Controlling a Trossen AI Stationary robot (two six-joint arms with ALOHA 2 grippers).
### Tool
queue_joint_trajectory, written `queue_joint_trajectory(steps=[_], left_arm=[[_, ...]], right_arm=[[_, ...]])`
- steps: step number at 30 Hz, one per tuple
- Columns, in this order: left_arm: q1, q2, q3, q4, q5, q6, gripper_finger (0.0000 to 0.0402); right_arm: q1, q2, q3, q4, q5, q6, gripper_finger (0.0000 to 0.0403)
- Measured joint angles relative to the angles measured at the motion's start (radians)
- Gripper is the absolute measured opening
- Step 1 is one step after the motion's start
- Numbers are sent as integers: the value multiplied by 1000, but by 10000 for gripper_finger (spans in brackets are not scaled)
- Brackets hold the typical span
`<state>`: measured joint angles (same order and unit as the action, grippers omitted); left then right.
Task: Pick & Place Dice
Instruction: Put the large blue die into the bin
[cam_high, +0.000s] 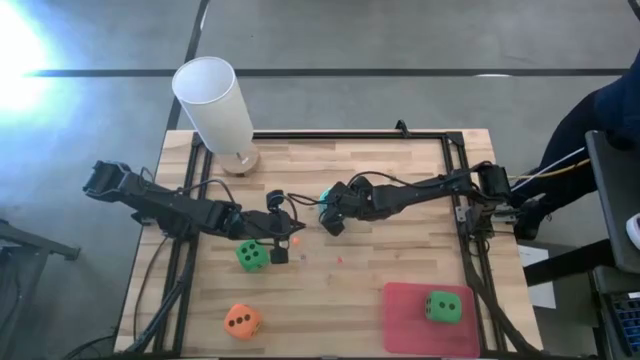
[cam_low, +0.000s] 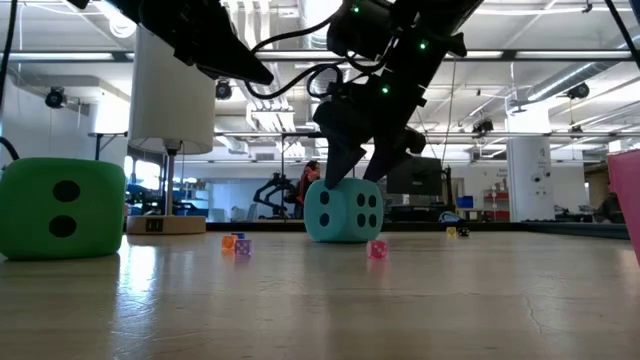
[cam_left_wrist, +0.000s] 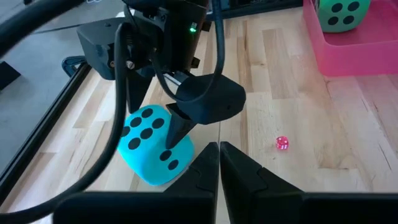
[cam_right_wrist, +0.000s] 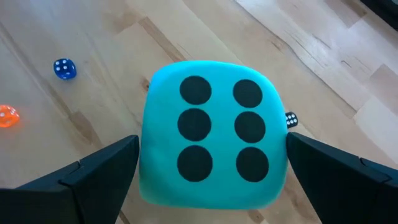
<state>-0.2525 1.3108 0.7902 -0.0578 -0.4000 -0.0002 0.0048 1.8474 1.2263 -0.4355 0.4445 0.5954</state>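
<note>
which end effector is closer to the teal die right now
Right. The right end effector straddles the teal die, fingers open on either side. The left end effector sits apart beside it, fingers shut.

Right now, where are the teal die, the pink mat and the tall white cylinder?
teal die (cam_right_wrist: 211, 134): right wrist view, on its six-pip face.
pink mat (cam_high: 405, 315): high view, on a bare part of it.
white cylinder (cam_high: 215, 105): high view, on its side wall.

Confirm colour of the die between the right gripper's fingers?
Teal die with dark pips, six facing up; clearest in the right wrist view, right gripper open around it.
</note>
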Motion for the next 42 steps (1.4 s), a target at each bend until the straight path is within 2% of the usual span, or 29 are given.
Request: queue_joint_trajectory(steps=[21,42], left_arm=[[0,0,0,0,0,0,19],[0,0,0,0,0,0,19]], right_arm=[[2,-14,-13,-3,-17,-4,400],[1,-13,-79,85,-7,44,399]])
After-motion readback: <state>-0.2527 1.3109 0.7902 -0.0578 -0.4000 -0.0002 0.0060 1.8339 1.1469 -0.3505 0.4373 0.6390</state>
